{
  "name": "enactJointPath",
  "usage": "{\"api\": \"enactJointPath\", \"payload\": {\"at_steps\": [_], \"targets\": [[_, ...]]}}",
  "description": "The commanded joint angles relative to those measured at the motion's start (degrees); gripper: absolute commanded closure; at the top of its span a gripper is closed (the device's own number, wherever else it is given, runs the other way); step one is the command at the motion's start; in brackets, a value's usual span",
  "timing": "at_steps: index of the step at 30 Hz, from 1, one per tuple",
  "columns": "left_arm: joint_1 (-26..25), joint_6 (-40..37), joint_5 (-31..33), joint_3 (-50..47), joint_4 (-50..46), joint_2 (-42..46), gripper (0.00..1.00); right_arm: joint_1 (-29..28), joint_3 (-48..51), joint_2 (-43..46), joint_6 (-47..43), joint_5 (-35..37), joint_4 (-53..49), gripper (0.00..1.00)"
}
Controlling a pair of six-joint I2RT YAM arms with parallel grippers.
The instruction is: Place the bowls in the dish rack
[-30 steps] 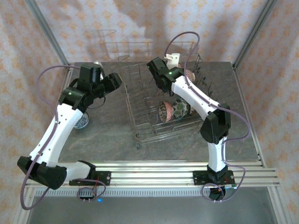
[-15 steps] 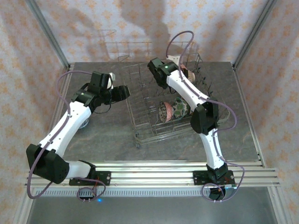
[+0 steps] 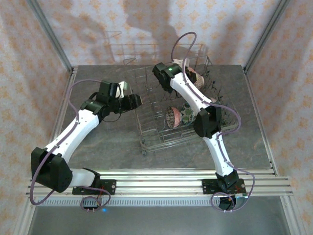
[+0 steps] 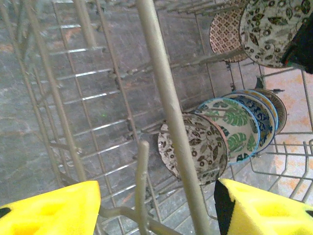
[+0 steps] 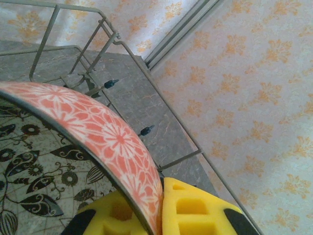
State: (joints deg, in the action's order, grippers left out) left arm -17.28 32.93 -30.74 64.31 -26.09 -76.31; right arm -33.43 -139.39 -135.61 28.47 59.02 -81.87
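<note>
Grey counter [image 3: 107,142], rack [image 3: 151,117] mid-frame. Your right hand [image 5: 159,210] pinches the rim of a pink bowl [image 5: 102,129] at the rack's upper right; lower it upright between free tines. Your left hand [image 4: 156,210] gapes, empty.

Right wrist view: the pink bowl [image 5: 110,134] is cropped by the left and lower edges, the right gripper [image 5: 157,210] by the lower edge. Left wrist view: a blurred dish rack [image 4: 168,107] wire hides part of the nearest leaf-patterned bowl [image 4: 208,147].

Lab rig: aluminium frame [image 3: 171,182], wallpapered panels [image 3: 146,29]
</note>
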Motion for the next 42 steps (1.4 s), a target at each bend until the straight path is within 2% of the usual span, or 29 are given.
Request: {"api": "enactJointPath", "payload": {"at_steps": [1, 10, 18, 23, 32, 38, 42], "targets": [[-1.32, 1.12, -1.87, -1.29, 2.12, 0.16, 0.37, -0.01, -2.44, -0.91, 0.13, 4.83, -0.55, 1.00], [-4.10, 2.13, -1.43, -2.70, 2.89, 0.39, 0.40, 0.03, -4.70, -4.00, -6.59, 4.96, 3.54, 1.00], [-5.75, 3.81, -1.49, -4.55, 3.13, 2.82, 0.42, -0.32, -6.70, -6.48, -8.77, 5.05, 4.24, 1.00], [-5.74, 2.26, 0.76, -2.69, 0.51, 4.15, 0.42, -1.19, -7.69, -8.64, -12.27, 7.51, 5.59, 1.00], [-5.47, 0.92, 3.36, 1.41, -2.01, 5.19, 0.41, -1.99, -8.19, -10.22, -14.50, 6.14, 7.18, 1.00], [-3.67, 0.17, 4.87, 2.42, -3.93, 6.98, 0.40, -2.12, -8.13, -10.64, -14.98, 4.64, 6.72, 0.95], [-1.50, 0.04, 5.94, 3.34, -6.24, 8.00, 0.39, -2.80, -7.99, -11.33, -18.57, 4.96, 8.87, 0.90]]}}
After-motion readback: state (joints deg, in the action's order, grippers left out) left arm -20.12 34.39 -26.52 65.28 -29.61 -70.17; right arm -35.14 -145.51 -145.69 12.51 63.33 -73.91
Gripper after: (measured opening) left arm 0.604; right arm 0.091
